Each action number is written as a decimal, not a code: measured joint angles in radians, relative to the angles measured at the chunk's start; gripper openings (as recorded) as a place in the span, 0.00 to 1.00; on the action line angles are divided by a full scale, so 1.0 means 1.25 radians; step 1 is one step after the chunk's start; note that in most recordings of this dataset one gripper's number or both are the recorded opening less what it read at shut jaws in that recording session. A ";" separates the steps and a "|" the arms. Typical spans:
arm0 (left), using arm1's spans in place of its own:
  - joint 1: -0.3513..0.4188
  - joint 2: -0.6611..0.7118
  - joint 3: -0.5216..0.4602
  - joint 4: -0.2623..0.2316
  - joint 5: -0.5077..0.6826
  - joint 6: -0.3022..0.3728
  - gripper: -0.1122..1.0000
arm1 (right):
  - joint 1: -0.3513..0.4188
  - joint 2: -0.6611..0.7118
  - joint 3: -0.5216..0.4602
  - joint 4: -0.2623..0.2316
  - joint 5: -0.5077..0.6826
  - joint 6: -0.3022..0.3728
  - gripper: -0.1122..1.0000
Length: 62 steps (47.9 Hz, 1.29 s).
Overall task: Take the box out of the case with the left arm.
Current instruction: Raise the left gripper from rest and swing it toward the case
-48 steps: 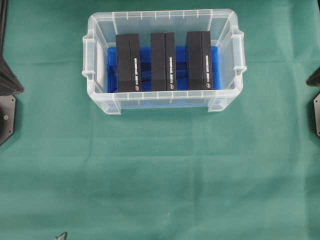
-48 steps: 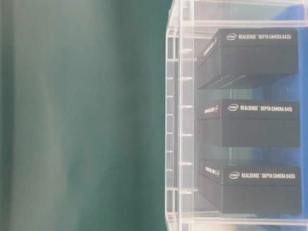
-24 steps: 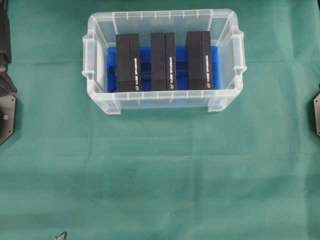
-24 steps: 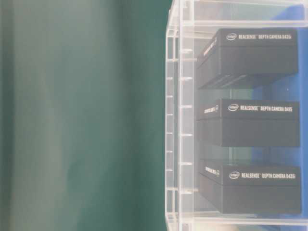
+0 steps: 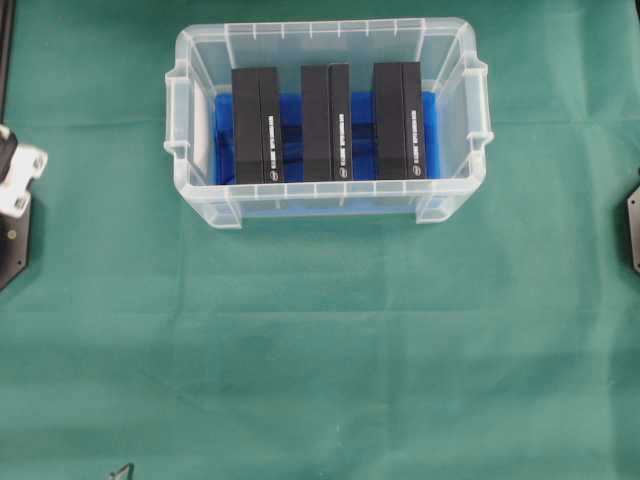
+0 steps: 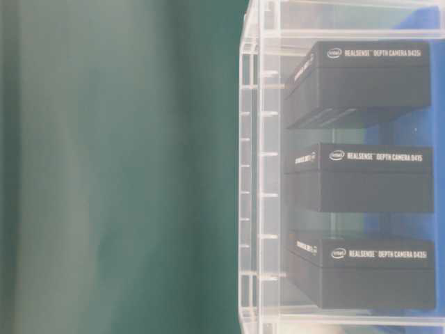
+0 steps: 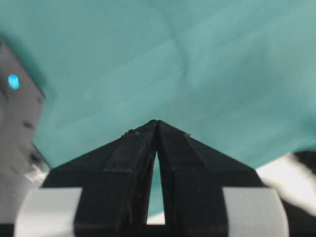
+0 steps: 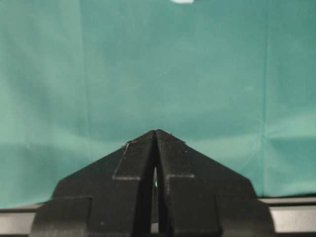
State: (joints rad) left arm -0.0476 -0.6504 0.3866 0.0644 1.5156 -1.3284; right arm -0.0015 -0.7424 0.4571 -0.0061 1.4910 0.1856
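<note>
While nothing is gripped yet, the step in hand looks like the approach to the case.

Case: clear case sits on the green-covered counter, toward the far side in the overhead view; blue lining visible betw. the boxes.
Boxes: 3 black boxes inside, upright on edge, side by side w/ gaps: left box, middle box, right box. Table-level view shows same three thru the clear wall, e.g. middle box. None lifted; all sit on the case floor.
Left tool: left tool has its pointed tips pressed together, pinching nothing, only green cloth under it. Overhead view shows just a white-and-black bit of the left arm at the left edge, well apart from the case.
Right tool: right tool also pressed together, empty, over bare cloth; not needed for this task.
Which box: task doesn't say; left box is nearest the left arm, so prob. the easiest pick (my call).
How to do it well: spread the tips before going over the rim; come down from above, not thru the wall; straddle the box's narrow width using the gaps either side; grip near mid-length so it won't tip.
Risks: clipping the rim or handle; nudging the neighbour box; smooth carton may slip if pinched only at top edge.
Exit: lift straight up till clear of the rim, then move sideways.
</note>
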 measured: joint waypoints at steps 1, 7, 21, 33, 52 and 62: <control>0.000 0.000 0.000 0.001 0.001 -0.029 0.10 | 0.000 0.001 0.000 -0.001 0.001 0.000 0.10; 0.000 -0.004 0.000 0.002 0.004 -0.101 0.10 | 0.000 0.000 -0.001 -0.001 0.001 0.000 0.10; 0.000 -0.012 0.001 0.000 0.006 -0.110 0.10 | 0.000 0.000 0.000 0.000 0.001 0.000 0.10; 0.015 -0.022 0.026 0.000 -0.005 -0.112 0.10 | 0.000 0.000 0.000 -0.001 0.004 0.000 0.10; 0.199 -0.045 0.042 -0.004 -0.020 -0.007 0.10 | 0.000 0.002 0.000 -0.039 0.005 -0.004 0.10; 0.281 0.006 0.025 -0.009 -0.020 0.077 0.10 | 0.000 0.002 0.000 -0.048 0.005 -0.004 0.10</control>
State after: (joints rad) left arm 0.3037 -0.6427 0.4172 0.0537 1.4910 -1.2318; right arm -0.0015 -0.7394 0.4571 -0.0660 1.4972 0.1810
